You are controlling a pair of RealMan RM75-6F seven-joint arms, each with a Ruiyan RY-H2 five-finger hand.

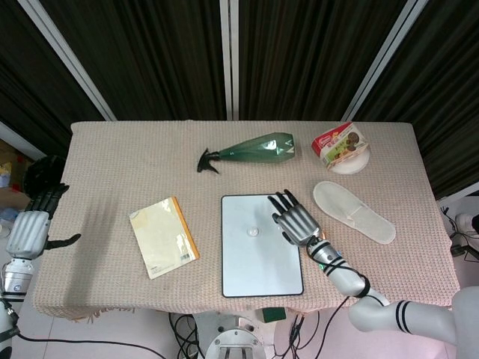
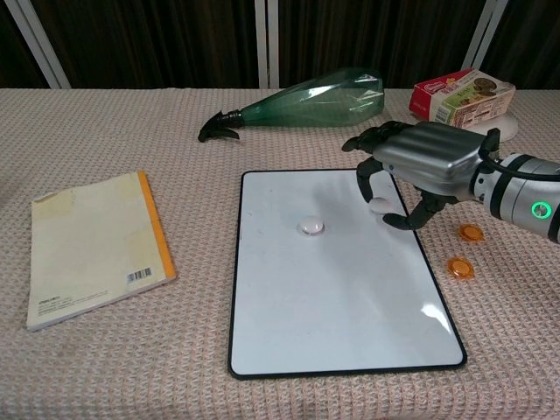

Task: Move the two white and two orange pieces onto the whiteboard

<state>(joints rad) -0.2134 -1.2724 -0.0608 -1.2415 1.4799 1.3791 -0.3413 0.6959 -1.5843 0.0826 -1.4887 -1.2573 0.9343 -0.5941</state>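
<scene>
The whiteboard (image 2: 332, 297) lies flat in the middle of the table, also seen in the head view (image 1: 258, 269). One white piece (image 2: 310, 227) rests on its upper middle. My right hand (image 2: 420, 162) hovers over the board's upper right part and pinches the second white piece (image 2: 380, 206) between thumb and finger, just above the surface. Two orange pieces (image 2: 472, 233) (image 2: 459, 267) lie on the cloth right of the board. In the head view the right hand (image 1: 296, 221) covers the board's right edge. My left hand (image 1: 30, 228) hangs open beyond the table's left edge.
A green spray bottle (image 1: 251, 152) lies behind the board. A notebook (image 1: 163, 236) sits to its left. A white slipper (image 1: 353, 212) lies to the right, and a snack box (image 1: 340, 144) stands on a plate at the back right.
</scene>
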